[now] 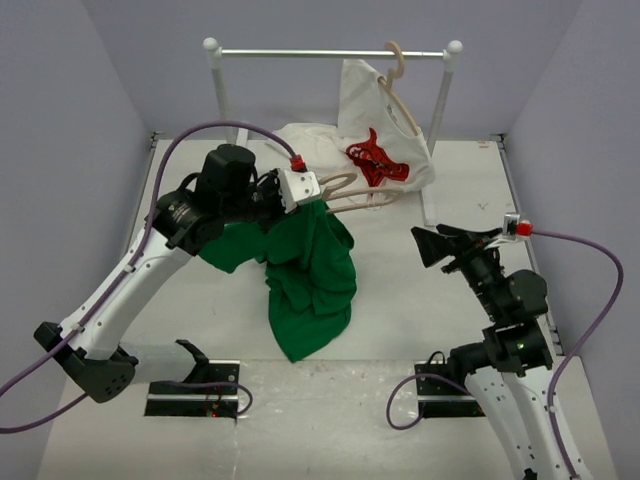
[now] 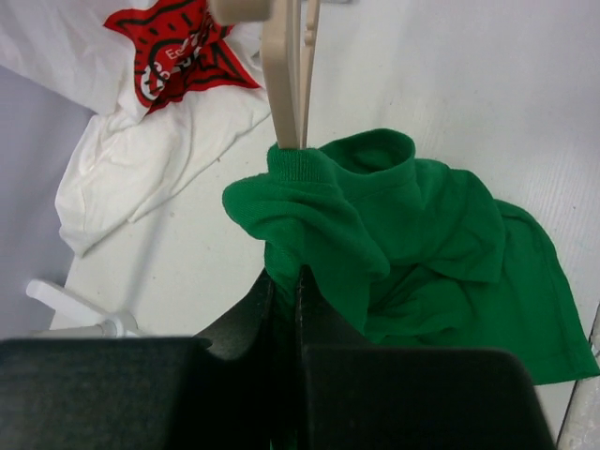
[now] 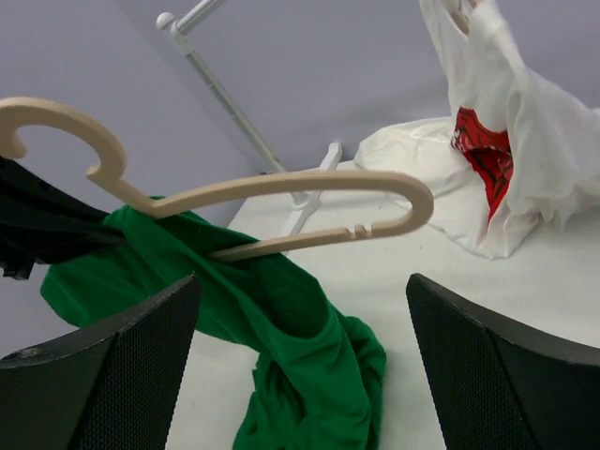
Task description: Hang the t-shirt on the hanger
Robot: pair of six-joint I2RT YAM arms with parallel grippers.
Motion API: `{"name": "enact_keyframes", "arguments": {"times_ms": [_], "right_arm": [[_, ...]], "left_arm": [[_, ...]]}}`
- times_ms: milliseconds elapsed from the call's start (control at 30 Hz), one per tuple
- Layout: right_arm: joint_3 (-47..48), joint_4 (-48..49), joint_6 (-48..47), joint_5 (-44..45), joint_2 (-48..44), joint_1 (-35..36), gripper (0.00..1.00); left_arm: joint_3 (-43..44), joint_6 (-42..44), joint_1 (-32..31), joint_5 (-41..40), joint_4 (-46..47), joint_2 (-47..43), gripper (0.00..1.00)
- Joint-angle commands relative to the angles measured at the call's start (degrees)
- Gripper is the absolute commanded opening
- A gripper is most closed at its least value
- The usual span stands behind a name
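The green t-shirt [image 1: 310,285] hangs from my left gripper [image 1: 315,203] and its lower part bunches on the table. In the left wrist view my left gripper [image 2: 289,281] is shut on a fold of the t-shirt [image 2: 412,234]. The pale wooden hanger [image 2: 286,75] runs into the shirt's collar. In the right wrist view the hanger [image 3: 281,183] is held in the air, one shoulder bare, the other hidden inside the t-shirt [image 3: 300,356]. My right gripper [image 1: 432,245] is open and empty to the right of the shirt, and its jaws [image 3: 302,281] face the shirt.
A white t-shirt with a red print [image 1: 385,140] hangs on a second hanger from the white rail [image 1: 330,52] at the back and spills onto the table [image 1: 480,200]. Grey walls close in both sides.
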Motion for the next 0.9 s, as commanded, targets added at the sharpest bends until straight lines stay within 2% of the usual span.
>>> {"name": "enact_keyframes", "arguments": {"times_ms": [0,67,100,233,400,500,600,633,700,733,800,867], "right_arm": [[-4.1,3.9,16.3,-7.7,4.6,0.2,0.81],[-5.0,9.8,19.3,-11.7,10.8,2.3,0.73],[-5.0,11.8,19.9,-11.1,11.9,4.8,0.73],[-2.4,15.4,18.3,-3.1,19.1,13.5,0.73],[-1.7,22.1,19.8,-1.5,31.1,15.4,0.7],[-1.3,25.7,20.0,-2.5,36.3,15.9,0.64],[-2.1,29.3,20.4,-5.1,41.2,16.9,0.47],[-2.5,29.8,20.5,-5.2,41.6,17.1,0.45],[-3.4,31.1,20.6,-5.8,42.6,17.3,0.32],[-3.6,31.1,20.6,-5.8,43.0,17.2,0.24],[-3.5,29.6,19.3,-4.9,43.3,16.8,0.0],[-3.6,28.4,18.3,-4.2,42.7,14.1,0.0]], "left_arm": [[-2.3,-5.0,0.3,0.5,12.4,-6.5,0.0],[-4.8,-6.2,0.3,1.6,14.9,-8.7,0.0],[-5.9,-6.7,0.3,2.3,16.1,-9.5,0.0],[-8.0,-9.1,0.3,4.8,18.1,-10.6,0.0],[-7.4,-12.4,0.2,3.7,18.5,-9.6,0.0],[-7.0,-12.9,0.2,3.8,18.4,-9.1,0.0],[-6.9,-13.4,0.2,2.2,18.7,-8.6,0.0],[-6.9,-13.6,0.2,1.9,18.9,-8.5,0.0],[-6.9,-14.6,0.2,1.1,19.1,-8.1,0.0],[-6.8,-14.6,0.3,1.0,19.2,-8.0,0.0],[-6.6,-16.5,0.3,0.3,19.6,-7.7,0.0],[-6.1,-19.1,0.3,-0.9,19.6,-7.6,0.0]]}}
